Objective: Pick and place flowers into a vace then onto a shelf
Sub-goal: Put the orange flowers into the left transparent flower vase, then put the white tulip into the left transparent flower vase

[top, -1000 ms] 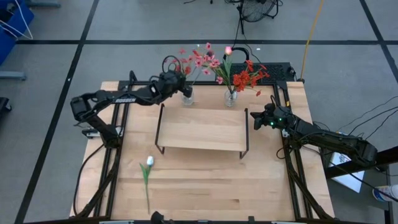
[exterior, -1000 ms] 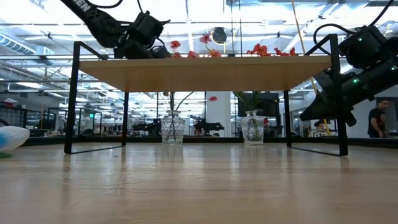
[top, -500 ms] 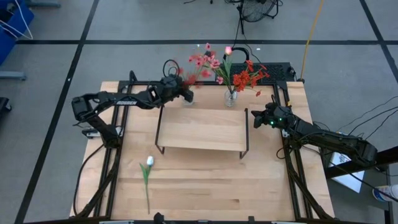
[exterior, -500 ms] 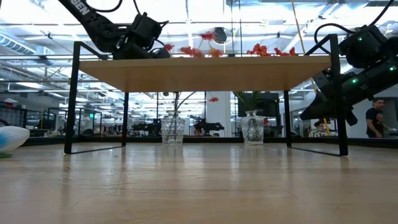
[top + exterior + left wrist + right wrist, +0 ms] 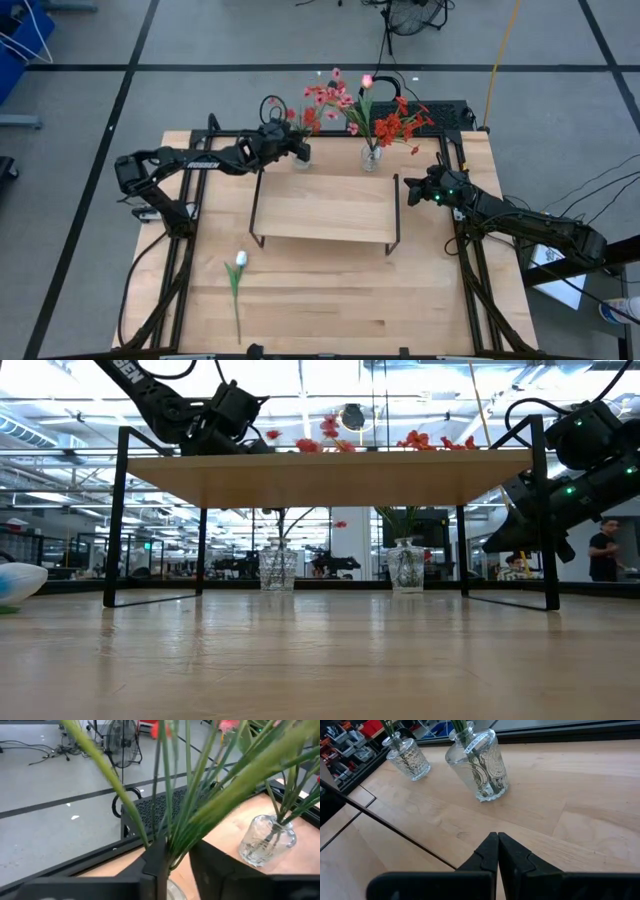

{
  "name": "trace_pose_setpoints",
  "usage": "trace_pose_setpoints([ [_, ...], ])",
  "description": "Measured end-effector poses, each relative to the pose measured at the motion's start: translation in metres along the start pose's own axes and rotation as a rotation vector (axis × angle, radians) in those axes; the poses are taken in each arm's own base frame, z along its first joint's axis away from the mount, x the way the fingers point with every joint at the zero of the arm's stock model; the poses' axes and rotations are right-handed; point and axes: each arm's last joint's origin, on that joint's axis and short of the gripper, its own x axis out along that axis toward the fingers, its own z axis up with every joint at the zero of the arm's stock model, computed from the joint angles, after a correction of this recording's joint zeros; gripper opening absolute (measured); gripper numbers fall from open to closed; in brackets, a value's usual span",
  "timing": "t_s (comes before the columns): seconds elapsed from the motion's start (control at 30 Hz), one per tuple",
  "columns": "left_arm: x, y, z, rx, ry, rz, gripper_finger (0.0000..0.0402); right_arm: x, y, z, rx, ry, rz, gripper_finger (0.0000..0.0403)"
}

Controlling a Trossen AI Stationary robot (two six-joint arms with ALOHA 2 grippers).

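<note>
1. Tulip stem: lies flat on the table near the front left, well apart from both vases. Long axis runs front to back, white-pink bud toward the shelf, cut end toward the front edge. Not yet picked up.
2. Left gripper: reaches over the left vase behind the shelf's back left corner. In the left wrist view its fingers stand slightly parted, with the pink stems passing through the gap; whether they touch the stems cannot be told.
3. Pink flowers: stems stand in the left vase, long axis near upright, blossoms leaning away toward the table's far edge and to the right.
4. Shelf: mid-table, top board bare. Neither vase is on it; both stand on the table just behind it.
5. Red flowers: set in the right vase, stems roughly upright, heads fanning rightward.
6. Right gripper: waits beside the shelf's right end, fingers pressed together, holding nothing.
7. Progress, as judged: two bunches placed or nearly placed in vases; the tulip and the lifting of vases onto the shelf remain.
</note>
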Motion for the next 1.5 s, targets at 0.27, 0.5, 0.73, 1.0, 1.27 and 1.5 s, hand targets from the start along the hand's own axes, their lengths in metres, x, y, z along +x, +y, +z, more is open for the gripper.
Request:
trace_pose_setpoints([
  [0.27, -0.001, -0.001, 0.001, -0.052, -0.030, 0.058, 0.0189, 0.000, 0.000, 0.000, 0.000, 0.001, 0.001, 0.0002],
  [0.5, -0.007, -0.008, 0.001, -0.051, -0.054, 0.073, 0.0256, 0.000, 0.000, 0.000, 0.008, 0.001, 0.002, 0.0002],
  [0.73, -0.013, -0.024, -0.001, -0.025, -0.106, 0.084, 0.0287, 0.000, 0.000, 0.000, 0.008, 0.002, 0.003, 0.0002],
  [1.0, -0.030, -0.038, 0.003, -0.003, -0.140, 0.067, 0.0292, 0.000, 0.000, 0.000, 0.007, 0.003, 0.003, 0.0002],
  [1.27, -0.075, -0.048, 0.029, -0.104, -0.221, 0.001, 0.0292, 0.000, 0.000, 0.000, 0.007, 0.004, 0.002, 0.0002],
  [1.5, -0.147, -0.050, 0.045, -0.329, -0.171, -0.141, 0.0292, 0.000, 0.000, 0.000, -0.004, 0.006, 0.001, 0.0002],
])
